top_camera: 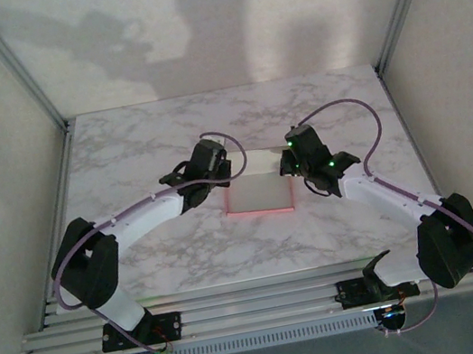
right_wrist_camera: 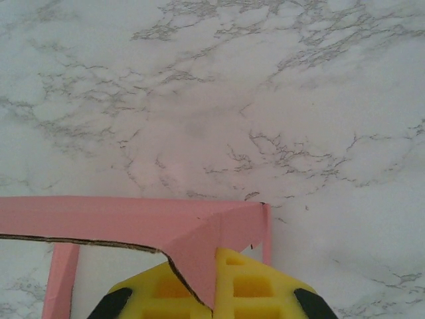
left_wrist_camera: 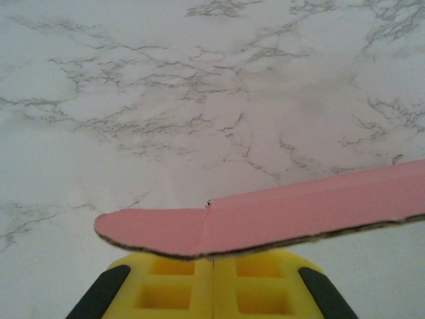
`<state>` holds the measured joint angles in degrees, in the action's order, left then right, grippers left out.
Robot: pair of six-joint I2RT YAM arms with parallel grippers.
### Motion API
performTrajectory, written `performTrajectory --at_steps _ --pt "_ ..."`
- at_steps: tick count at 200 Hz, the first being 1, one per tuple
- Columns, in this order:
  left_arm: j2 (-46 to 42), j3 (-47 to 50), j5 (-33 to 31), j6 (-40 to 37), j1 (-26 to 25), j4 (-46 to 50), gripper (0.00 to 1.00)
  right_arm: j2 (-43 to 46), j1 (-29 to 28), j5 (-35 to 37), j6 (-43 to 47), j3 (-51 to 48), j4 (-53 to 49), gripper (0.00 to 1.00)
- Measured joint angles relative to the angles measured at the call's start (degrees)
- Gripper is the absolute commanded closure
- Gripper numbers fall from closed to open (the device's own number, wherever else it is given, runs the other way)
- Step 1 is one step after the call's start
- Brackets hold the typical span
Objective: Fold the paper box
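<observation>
1. Marble-pattern table (top_camera: 124,160) is taking up the middle of the top view, with a metal frame (top_camera: 241,309) running along its near edge.
2. Left arm (top_camera: 135,222) and right arm (top_camera: 386,192) are both reaching inward toward table centre, with purple cables (top_camera: 348,107) looping over them.
3. Paper box (top_camera: 260,193) is sitting at table centre between the two arms. Its white face is showing upward and pink is showing along its near and left edges.
4. Left end effector (top_camera: 223,177) is meeting the box at its far left corner. In the left wrist view the left end effector (left_wrist_camera: 212,282) is showing its yellow pads (left_wrist_camera: 176,292) pressed together with no gap. A pink strip of the paper box (left_wrist_camera: 299,209), ending in a rounded tab, is crossing over the pad tips and hanging above the table. Cannot tell if it is pinched.
5. Right end effector (top_camera: 292,165) is sitting at the box's far right corner. In the right wrist view the right end effector (right_wrist_camera: 214,289) is clamping tight on a pink flap of the paper box (right_wrist_camera: 133,222). The paper is slipping in between the pads (right_wrist_camera: 252,286) and covering part of the left one. Pink walls are forming a raised corner just ahead of it.
</observation>
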<state>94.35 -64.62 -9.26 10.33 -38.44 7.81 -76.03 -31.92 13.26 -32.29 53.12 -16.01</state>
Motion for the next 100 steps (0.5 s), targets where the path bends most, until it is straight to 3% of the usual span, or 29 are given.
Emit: performTrajectory --at_steps 100 --pt "2.19 -2.47 -3.26 5.64 -0.85 1.29 0.94 -0.44 -1.55 1.75 -2.82 0.00 0.72 1.00"
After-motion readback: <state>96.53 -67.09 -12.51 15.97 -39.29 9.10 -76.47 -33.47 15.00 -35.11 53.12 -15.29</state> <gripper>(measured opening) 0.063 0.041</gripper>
